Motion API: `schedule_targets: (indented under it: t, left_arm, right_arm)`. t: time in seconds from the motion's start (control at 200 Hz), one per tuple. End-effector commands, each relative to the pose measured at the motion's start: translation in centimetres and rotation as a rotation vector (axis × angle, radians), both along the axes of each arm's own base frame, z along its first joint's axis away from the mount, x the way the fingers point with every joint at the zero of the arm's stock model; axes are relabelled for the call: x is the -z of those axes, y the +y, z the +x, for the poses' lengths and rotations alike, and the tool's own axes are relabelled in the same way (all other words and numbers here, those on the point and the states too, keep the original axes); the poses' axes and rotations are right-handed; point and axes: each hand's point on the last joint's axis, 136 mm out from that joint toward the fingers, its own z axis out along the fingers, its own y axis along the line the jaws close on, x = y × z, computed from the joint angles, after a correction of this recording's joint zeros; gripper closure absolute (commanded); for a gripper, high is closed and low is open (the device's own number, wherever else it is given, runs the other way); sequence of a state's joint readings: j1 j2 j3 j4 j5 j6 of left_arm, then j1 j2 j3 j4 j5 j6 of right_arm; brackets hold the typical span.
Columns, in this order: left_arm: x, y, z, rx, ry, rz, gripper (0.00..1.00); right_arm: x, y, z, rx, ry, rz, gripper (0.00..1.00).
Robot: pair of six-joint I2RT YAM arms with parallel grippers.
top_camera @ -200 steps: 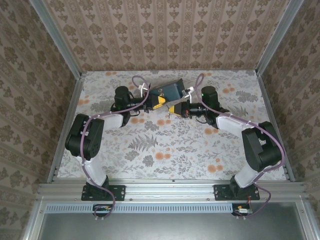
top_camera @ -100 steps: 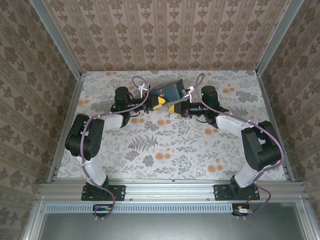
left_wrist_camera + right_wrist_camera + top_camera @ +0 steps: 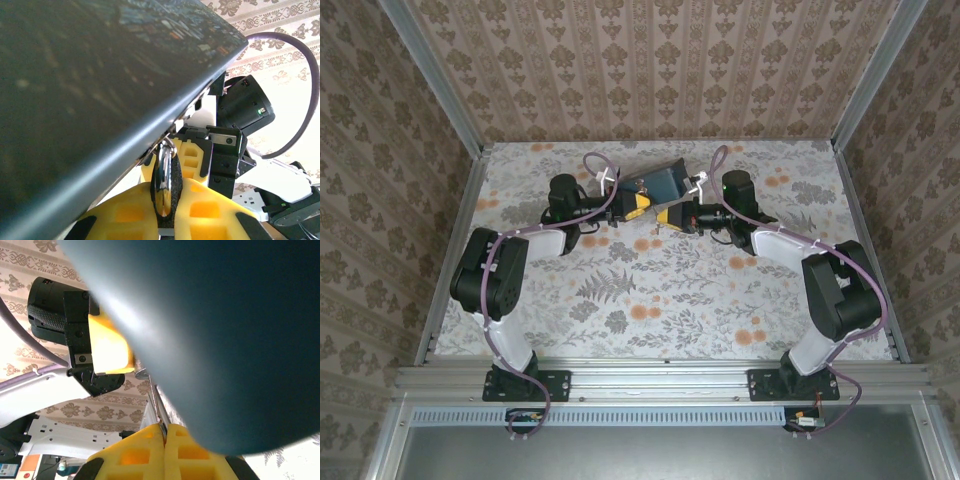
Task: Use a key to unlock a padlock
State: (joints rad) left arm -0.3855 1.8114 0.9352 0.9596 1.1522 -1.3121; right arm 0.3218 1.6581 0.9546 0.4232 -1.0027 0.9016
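A: Padlock (image 3: 657, 180), material and form?
B: It is a small, shiny metal piece beside a dark blue-grey box, smooth with a faint sheen and a rounded edge. In the left wrist view the box is too close to be sharp. The padlock's bright, polished metal shackle (image 3: 164, 175) is at the box's lower edge.

A: Position?
B: It is held off the table (image 3: 620, 290), over the far half and about midway between the left and right edges. It does not touch the floral covering.

A: The box's long axis?
B: It runs roughly along the far edge, skewed, with the right end nearer that edge and the broad face tilted upward. The padlock side faces the near edge.

A: Left gripper (image 3: 167, 200)?
B: Its ribbed yellow plastic fingers are clamped together on the padlock. The box rises above them.

A: Key (image 3: 157, 410)?
B: It is a thin bright metal blade standing up from the fingertips and slanting toward the padlock. I cannot tell whether its tip touches the padlock.

A: Right gripper (image 3: 164, 432)?
B: Its yellow fingers are pressed together, pinching the key. From above, the two grippers sit just beside each other, nose to nose, at the box's near edge.
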Motion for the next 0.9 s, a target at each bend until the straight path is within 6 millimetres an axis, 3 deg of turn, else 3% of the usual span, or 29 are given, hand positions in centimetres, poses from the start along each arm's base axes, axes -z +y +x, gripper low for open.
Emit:
schedule_targets:
  t: [0.0,0.52,0.75,0.895]
  left_arm:
    - [-3.3,-0.1,-1.2,0.027,-0.162,-0.056,1.0]
    - [-2.8,-0.4,-1.2,0.04,-0.159,-0.047,1.0]
    - [-3.6,-0.1,-1.4,0.076,-0.181,-0.066,1.0]
    - [-2.9,-0.2,-1.5,0.088,-0.166,-0.053,1.0]
  right_arm:
    - [-1.5,0.6,0.9,-0.003,-0.048,0.026,1.0]
    - [-2.7,1.4,0.0,-0.05,-0.086,0.045,1.0]
    - [-1.9,1.3,-0.7,-0.066,-0.067,0.031,1.0]
    - [-2.1,1.4,-0.6,-0.073,-0.073,0.035,1.0]
